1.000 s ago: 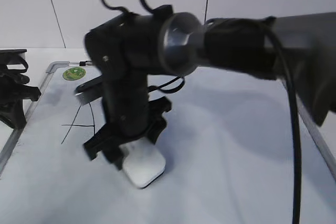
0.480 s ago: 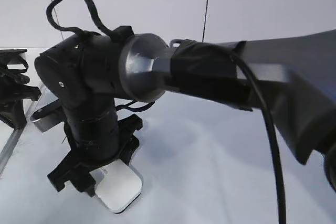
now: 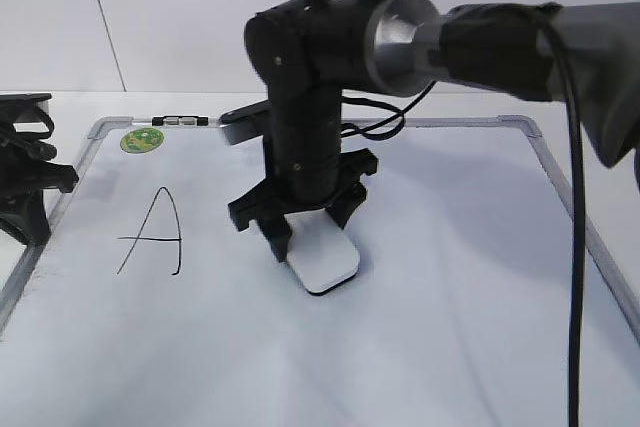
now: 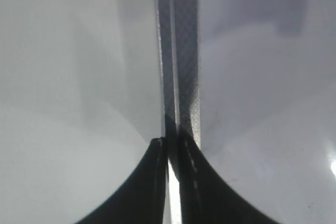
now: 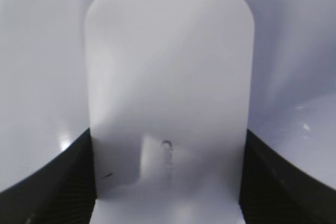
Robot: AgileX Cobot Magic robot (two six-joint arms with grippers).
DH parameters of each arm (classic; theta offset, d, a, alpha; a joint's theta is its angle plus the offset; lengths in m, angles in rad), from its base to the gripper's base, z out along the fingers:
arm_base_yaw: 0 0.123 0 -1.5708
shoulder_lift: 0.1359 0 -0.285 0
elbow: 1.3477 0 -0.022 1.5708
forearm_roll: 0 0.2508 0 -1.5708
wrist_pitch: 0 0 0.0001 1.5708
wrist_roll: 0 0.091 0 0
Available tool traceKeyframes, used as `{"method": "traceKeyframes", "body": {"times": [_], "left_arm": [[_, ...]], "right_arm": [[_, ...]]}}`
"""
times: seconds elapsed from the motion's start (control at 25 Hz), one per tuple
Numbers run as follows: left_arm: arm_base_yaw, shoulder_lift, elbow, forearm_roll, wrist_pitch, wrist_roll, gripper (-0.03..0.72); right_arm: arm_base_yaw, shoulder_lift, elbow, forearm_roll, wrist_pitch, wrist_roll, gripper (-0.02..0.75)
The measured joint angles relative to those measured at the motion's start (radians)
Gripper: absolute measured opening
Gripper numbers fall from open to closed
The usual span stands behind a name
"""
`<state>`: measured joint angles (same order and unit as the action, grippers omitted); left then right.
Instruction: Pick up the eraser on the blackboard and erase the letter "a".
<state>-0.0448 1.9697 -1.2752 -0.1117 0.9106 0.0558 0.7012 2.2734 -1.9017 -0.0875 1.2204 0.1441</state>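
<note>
The white eraser (image 3: 325, 265) lies flat on the blackboard (image 3: 460, 257), just right of its middle. My right gripper (image 3: 305, 237) is shut on the eraser from above. In the right wrist view the eraser (image 5: 168, 77) fills the space between the two black fingers (image 5: 168, 148). A large capital "A" (image 3: 152, 232) is drawn at the left of the board. The small letter "a" does not show in any view. My left gripper (image 3: 28, 192) is beside the board's left edge. In the left wrist view its jaws (image 4: 172, 145) are shut and empty over the board's grey frame (image 4: 184, 51).
A round green sticker (image 3: 141, 139) sits in the board's far left corner, with a small dark clip (image 3: 180, 120) on the frame next to it. The right arm and its black cable (image 3: 575, 277) stretch over the board's right side. A white wall stands behind.
My right gripper has slid the eraser from the board's front left, back and to the right. The capital "A", which the arm covered, now shows. The left arm has not moved.
</note>
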Motion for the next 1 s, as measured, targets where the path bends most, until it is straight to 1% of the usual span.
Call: {"method": "traceKeyframes", "body": {"times": [0.16, 0.24, 0.4, 0.52, 0.68, 0.88, 1.0], "left_arm": [[0.000, 0.000, 0.000, 0.000, 0.000, 0.000, 0.031], [0.000, 0.000, 0.000, 0.000, 0.000, 0.000, 0.031], [0.000, 0.000, 0.000, 0.000, 0.000, 0.000, 0.031], [0.000, 0.000, 0.000, 0.000, 0.000, 0.000, 0.031], [0.000, 0.000, 0.000, 0.000, 0.000, 0.000, 0.031], [0.000, 0.000, 0.000, 0.002, 0.000, 0.000, 0.032], [0.000, 0.000, 0.000, 0.003, 0.000, 0.000, 0.032]], "right_arm": [[-0.074, 0.000, 0.000, 0.000, 0.000, 0.003, 0.540], [-0.090, 0.000, 0.000, 0.002, 0.000, 0.004, 0.540], [-0.096, -0.010, 0.004, 0.007, -0.002, 0.007, 0.539], [-0.108, -0.027, 0.017, -0.008, 0.000, 0.007, 0.539], [-0.148, -0.068, 0.021, 0.036, 0.001, 0.007, 0.539], [-0.231, -0.117, 0.023, 0.065, 0.001, 0.007, 0.539], [-0.287, -0.153, 0.060, 0.073, 0.001, 0.007, 0.539]]}}
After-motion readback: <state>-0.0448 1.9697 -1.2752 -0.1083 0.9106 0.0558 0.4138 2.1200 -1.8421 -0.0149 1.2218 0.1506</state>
